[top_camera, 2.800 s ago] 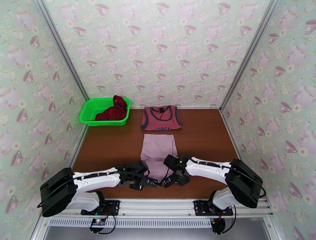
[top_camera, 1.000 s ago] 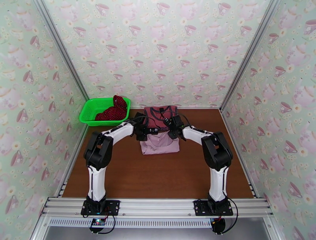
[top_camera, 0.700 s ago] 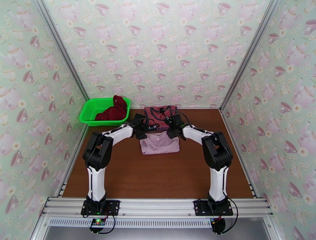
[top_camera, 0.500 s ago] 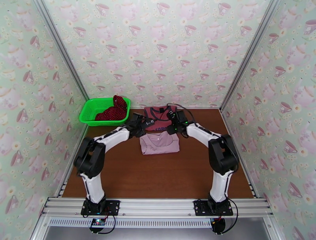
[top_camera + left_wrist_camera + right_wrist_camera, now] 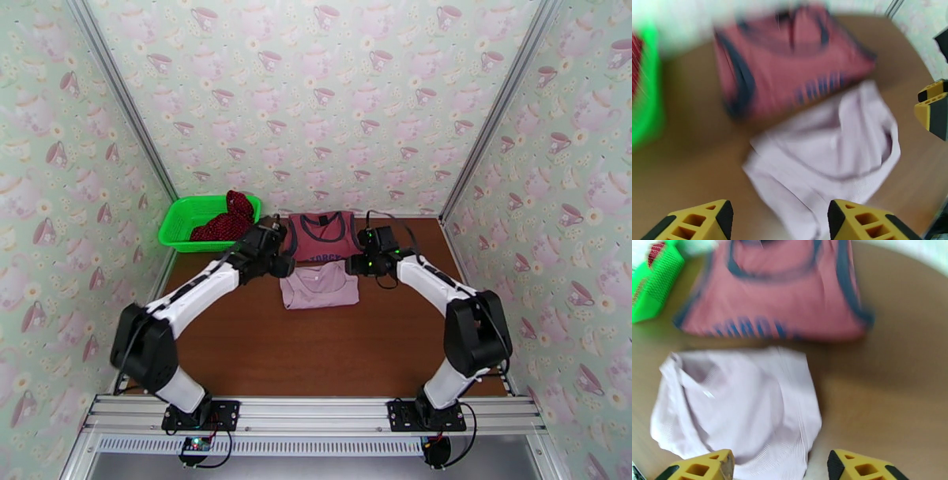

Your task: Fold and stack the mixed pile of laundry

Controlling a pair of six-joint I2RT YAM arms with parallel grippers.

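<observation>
The pale mauve-pink piece (image 5: 319,286) lies at the middle of the bench (image 5: 316,355), doubled over into a short, roughly square packet. Its fold looks done, though the wrist views show it loosely made, with rumpled edges and one corner lip standing open. Just behind it, toward the far wall, the dusty-red tank top (image 5: 322,235) lies flat with its chest text right at its near edge, so it too seems to be folded under already. The two garments meet edge to edge. The wrist pictures are smeared by motion, so whether the mauve piece overlaps the tank top's edge or only touches it cannot be told.

The dark-red dotted cloth (image 5: 229,219) sits bunched in the green basket (image 5: 170,229) at the far left corner, not folded and not yet out of the basket.

The left claw (image 5: 276,259) hangs by the mauve piece's far left corner and the right claw (image 5: 355,264) by its far right corner. Each has its fingers spread wide with nothing between them.

By my reckoning two of three garments are folded. What is left is to fold the dotted cloth and stack all three.
</observation>
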